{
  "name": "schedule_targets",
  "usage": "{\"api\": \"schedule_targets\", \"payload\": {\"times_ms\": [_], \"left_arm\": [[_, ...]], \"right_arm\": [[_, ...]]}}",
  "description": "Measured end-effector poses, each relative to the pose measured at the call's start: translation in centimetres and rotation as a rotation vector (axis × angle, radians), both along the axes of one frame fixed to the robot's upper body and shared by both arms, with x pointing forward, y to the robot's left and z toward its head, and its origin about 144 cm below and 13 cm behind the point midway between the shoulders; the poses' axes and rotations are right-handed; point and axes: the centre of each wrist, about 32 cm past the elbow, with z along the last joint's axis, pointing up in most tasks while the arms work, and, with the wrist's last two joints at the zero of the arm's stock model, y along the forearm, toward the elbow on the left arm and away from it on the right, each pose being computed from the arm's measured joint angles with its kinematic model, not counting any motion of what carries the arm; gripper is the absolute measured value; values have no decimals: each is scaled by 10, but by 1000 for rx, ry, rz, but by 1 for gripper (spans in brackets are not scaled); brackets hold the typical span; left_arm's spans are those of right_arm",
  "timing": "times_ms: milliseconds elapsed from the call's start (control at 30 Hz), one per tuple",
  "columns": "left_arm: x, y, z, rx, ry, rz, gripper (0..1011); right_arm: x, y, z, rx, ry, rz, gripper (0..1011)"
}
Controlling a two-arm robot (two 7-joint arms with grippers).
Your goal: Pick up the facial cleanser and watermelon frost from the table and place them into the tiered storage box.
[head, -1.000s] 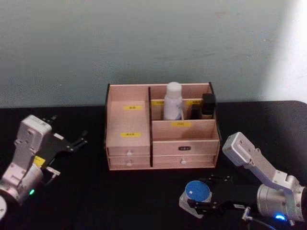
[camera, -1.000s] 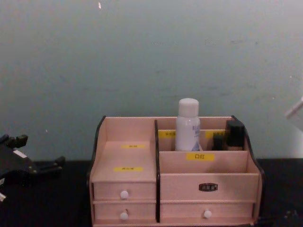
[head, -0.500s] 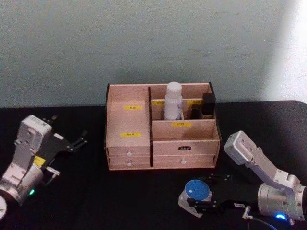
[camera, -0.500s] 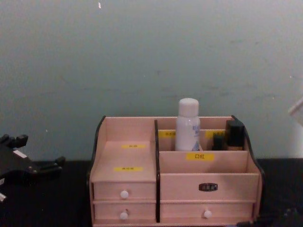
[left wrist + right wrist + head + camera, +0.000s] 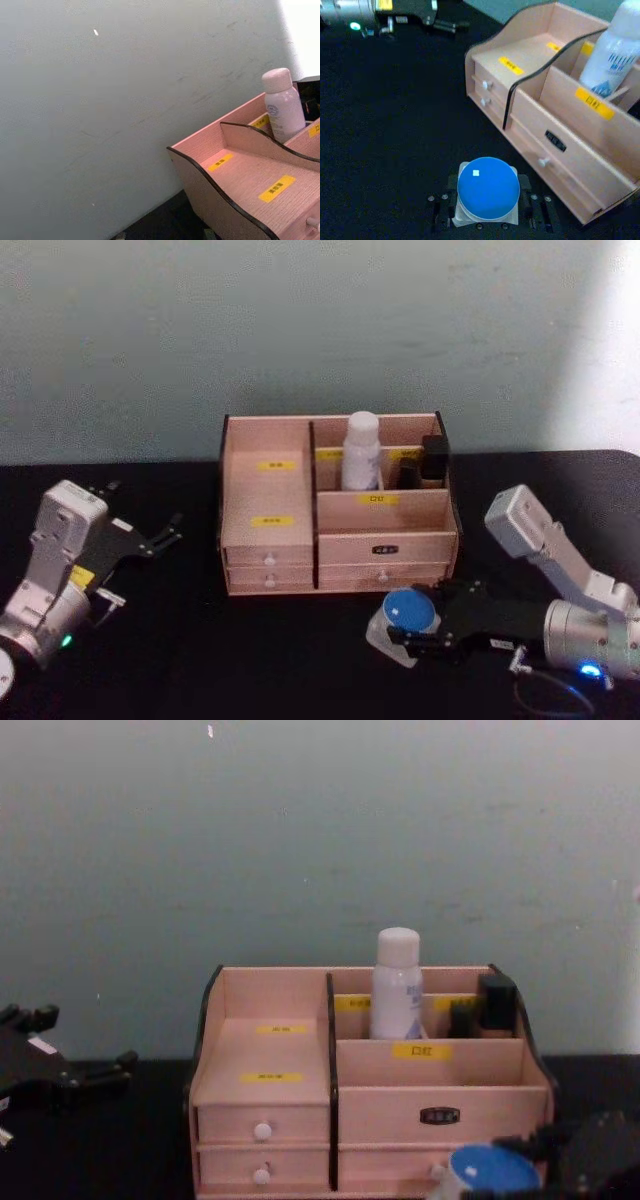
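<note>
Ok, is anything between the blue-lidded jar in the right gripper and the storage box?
Nothing visible does. The right gripper holds the blue-lidded jar in front of the tiered storage box; the white bottle stands in a rear compartment.

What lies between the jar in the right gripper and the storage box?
Nothing: the head view shows only a narrow strip of bare table between the blue-lidded jar, in the right gripper, and the tiered storage box.

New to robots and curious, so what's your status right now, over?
Right gripper shut on jar, in front of box. Left gripper open, parked at left. Bottle upright in box's back compartment. Nothing between jar and box.
</note>
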Motion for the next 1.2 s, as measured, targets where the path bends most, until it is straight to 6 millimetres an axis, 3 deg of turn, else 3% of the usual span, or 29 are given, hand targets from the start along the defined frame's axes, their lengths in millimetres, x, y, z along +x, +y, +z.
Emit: {"api": "schedule_targets", "payload": {"times_ms": [733, 1200], "left_arm": [[0, 0, 0, 0, 0, 0, 1001], [0, 0, 0, 0, 0, 0, 1001]], "right_arm": [[4, 2, 25, 59, -70, 5, 726], [22, 20, 41, 83, -120, 23, 726]]}}
